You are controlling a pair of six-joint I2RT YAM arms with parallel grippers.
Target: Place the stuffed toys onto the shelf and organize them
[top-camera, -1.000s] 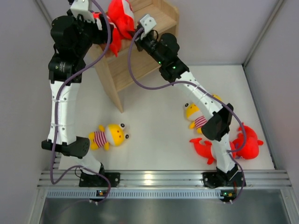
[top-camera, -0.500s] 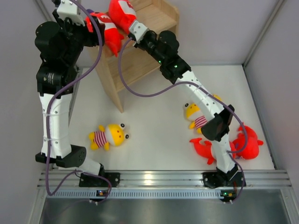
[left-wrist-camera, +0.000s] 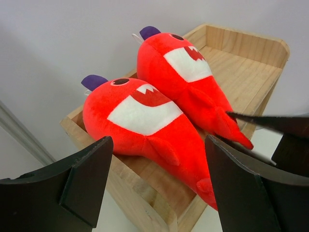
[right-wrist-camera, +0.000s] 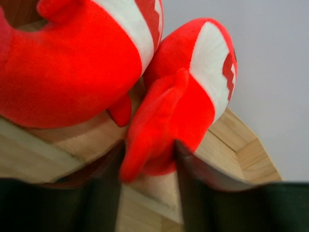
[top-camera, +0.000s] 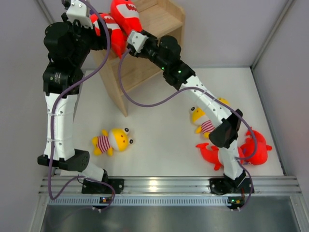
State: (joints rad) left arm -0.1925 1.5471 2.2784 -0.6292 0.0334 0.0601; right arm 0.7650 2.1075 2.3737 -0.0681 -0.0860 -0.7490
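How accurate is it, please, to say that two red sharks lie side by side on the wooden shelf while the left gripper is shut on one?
Not quite: the left gripper is open, holding nothing, as the left wrist view shows. The near red shark and the far red shark do lie side by side on the shelf.

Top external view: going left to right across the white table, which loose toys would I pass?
Yellow plush → second yellow plush → red shark. I left out another red toy beside that shark, to its right.
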